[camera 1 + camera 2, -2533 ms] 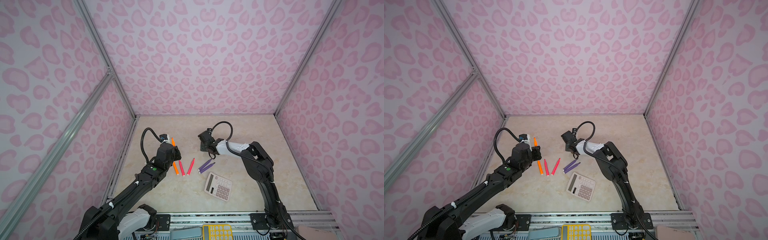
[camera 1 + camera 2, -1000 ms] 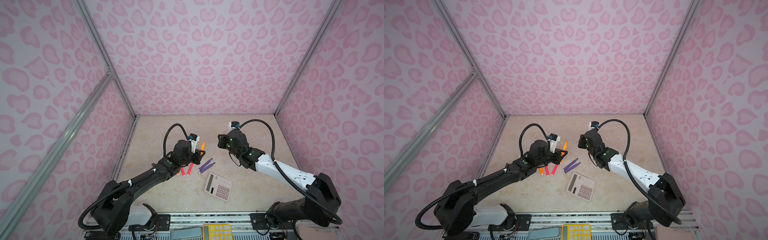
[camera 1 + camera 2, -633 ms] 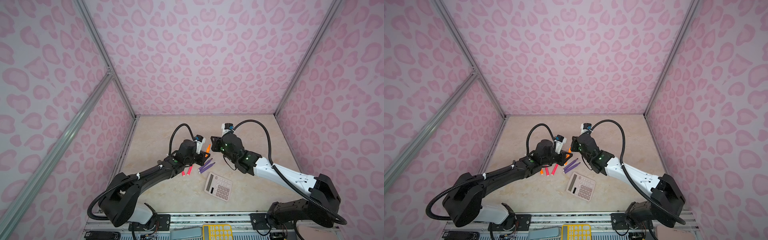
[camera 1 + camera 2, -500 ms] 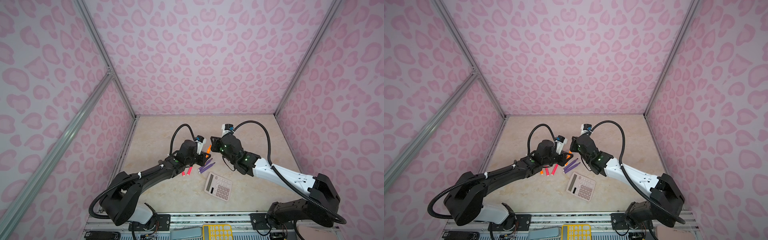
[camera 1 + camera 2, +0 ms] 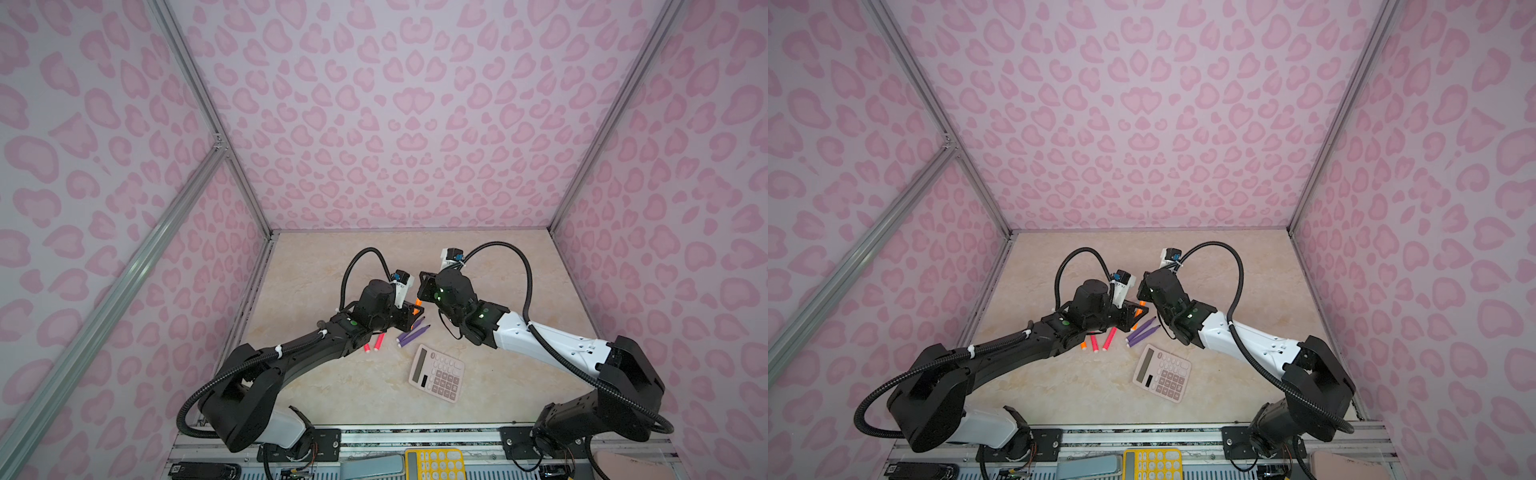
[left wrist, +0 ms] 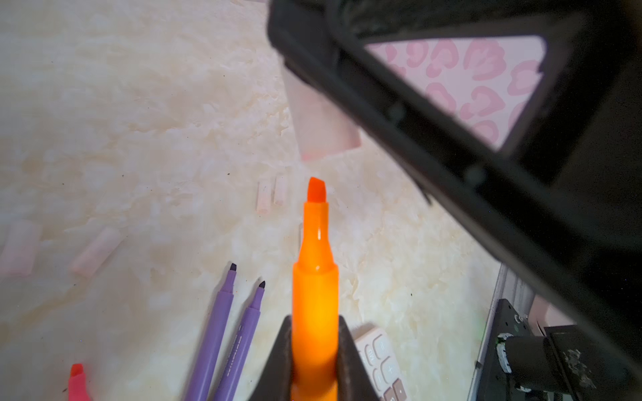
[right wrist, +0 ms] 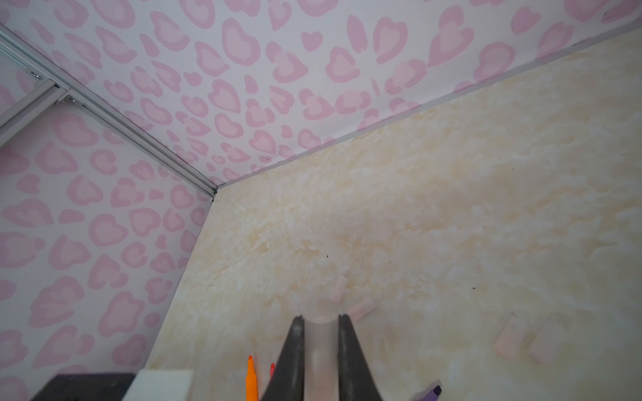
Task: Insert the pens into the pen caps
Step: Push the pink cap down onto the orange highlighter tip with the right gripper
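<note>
Plainly, we are at the very start: none of the pens wears a cap yet. Our left end effector (image 6: 314, 323) is clamped on an orange pen (image 6: 315, 277), whose bare chisel tip points out ahead. Our right end effector (image 7: 320, 317) is closed on one clear cap (image 7: 319, 347); which end of it faces out we cannot tell. In both top views the two meet above the surface (image 5: 332, 270), near each other but not joined. The left wrist view shows a blurred pinkish block under the right arm's black frame. We judge that to be the held cap, and the pen tip stops short of it.

The rest lies on the surface. The purple pens (image 5: 411, 333) lie side by side and the pink-red pens (image 5: 378, 343) are just beside them. A second orange pen (image 5: 1084, 345) is half hidden under the left arm. Every tip we can see is uncapped. Four loose caps (image 7: 361, 307) lie farther out in two pairs — a sixth we cannot find. The calculator (image 5: 438, 374) sits near the purple pens and plays no part.

So we judge nothing finished. The first joining is lined up but not made, and five more pens must then be picked up and capped.
</note>
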Action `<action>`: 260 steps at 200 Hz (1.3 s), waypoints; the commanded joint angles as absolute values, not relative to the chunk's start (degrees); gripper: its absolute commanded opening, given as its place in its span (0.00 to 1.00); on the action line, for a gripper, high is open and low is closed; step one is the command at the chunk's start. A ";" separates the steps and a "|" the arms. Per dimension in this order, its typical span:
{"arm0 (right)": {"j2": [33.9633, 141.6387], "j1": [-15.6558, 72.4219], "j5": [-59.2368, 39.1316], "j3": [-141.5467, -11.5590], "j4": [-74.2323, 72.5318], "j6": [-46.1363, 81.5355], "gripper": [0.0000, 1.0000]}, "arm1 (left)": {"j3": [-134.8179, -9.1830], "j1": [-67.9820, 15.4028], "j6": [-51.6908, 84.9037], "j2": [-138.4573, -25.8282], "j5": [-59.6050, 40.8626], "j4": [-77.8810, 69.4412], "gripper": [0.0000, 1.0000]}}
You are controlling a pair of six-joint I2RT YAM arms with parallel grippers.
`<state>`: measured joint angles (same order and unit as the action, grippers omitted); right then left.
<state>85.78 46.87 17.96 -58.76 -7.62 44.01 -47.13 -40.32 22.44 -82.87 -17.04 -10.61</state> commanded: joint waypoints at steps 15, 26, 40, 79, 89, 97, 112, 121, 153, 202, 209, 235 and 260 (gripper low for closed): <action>88.00 46.96 20.30 -59.29 -9.66 45.39 0.05 | -46.75 -40.40 22.06 -81.39 -16.38 -13.10 0.04; 88.22 46.91 19.89 -59.58 -9.31 45.61 0.04 | -46.73 -40.40 22.06 -81.23 -15.98 -12.93 0.04; 88.24 46.88 19.21 -59.88 -8.67 45.85 0.04 | -46.80 -40.42 22.10 -81.21 -15.58 -12.67 0.04; 87.08 46.97 18.37 -58.76 -8.94 46.40 0.04 | -47.22 -40.41 22.15 -81.69 -14.48 -11.84 0.04; 86.85 47.00 18.37 -58.39 -9.29 46.40 0.04 | -47.31 -40.38 22.15 -81.74 -14.59 -11.84 0.04; 86.68 47.02 18.52 -58.37 -9.40 46.41 0.04 | -47.37 -40.35 22.15 -81.74 -14.67 -11.86 0.04; 86.71 47.00 18.47 -58.37 -9.23 46.41 0.04 | -47.28 -40.41 22.10 -81.65 -14.53 -11.84 0.04; 86.68 47.02 18.16 -58.34 -9.31 46.48 0.04 | -47.28 -40.43 22.06 -81.56 -14.43 -11.75 0.04; 86.83 46.97 16.90 -58.26 -9.57 46.88 0.04 | -47.28 -40.42 22.06 -81.39 -14.00 -11.61 0.04; 86.65 47.93 15.32 -57.30 -10.77 47.60 0.04 | -47.34 -40.40 22.21 -81.21 -13.24 -11.43 0.04; 86.55 48.25 15.32 -57.14 -11.03 47.64 0.04 | -47.36 -40.43 22.15 -81.21 -13.12 -11.40 0.04; 86.40 49.56 16.20 -56.91 -11.37 47.79 0.03 | -47.13 -40.38 22.48 -80.68 -12.54 -11.43 0.04; 85.48 50.35 17.13 -55.07 -13.36 49.04 0.02 | -46.17 -40.38 23.22 -79.59 -10.54 -11.85 0.04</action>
<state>86.19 49.41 17.91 -56.82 -10.11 47.07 -46.89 -40.36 22.50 -80.93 -12.99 -9.56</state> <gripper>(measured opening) 0.137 0.173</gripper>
